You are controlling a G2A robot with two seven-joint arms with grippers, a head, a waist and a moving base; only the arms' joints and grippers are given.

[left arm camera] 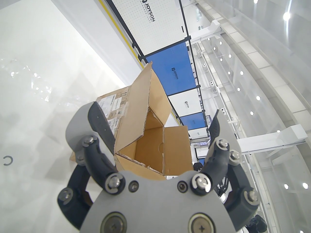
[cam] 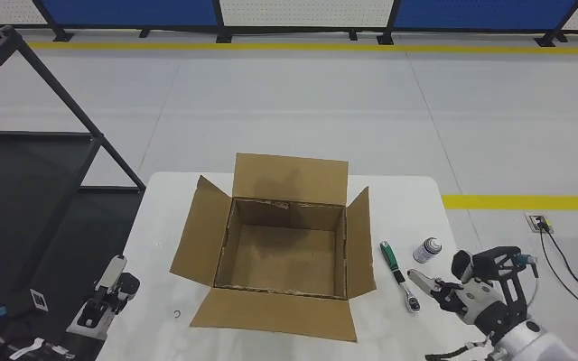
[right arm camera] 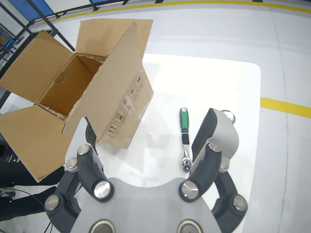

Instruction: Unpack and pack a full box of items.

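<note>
Box (cam: 282,248) is seen mid-frame in the top view, on the white table (cam: 397,194). All four flaps are folded outward. The near flap is close to the table's front edge, and the left flap is close to the left edge. Open tabletop is left along the right side, where a green-handled ratchet wrench (cam: 398,275) lies just beside the right flap, not touching it. A small can (cam: 427,250) stands near the wrench, further right. A small C-shaped ring (cam: 177,314) lies at lower left.

Box is plain brown cardboard with a bare floor inside; labels and handling symbols are seen on its outer walls.

Left gripper (left arm camera: 158,124) is spread wide and holds nothing, facing the box. Right gripper (right arm camera: 148,127) is also spread wide and holds nothing, near the wrench head.
</note>
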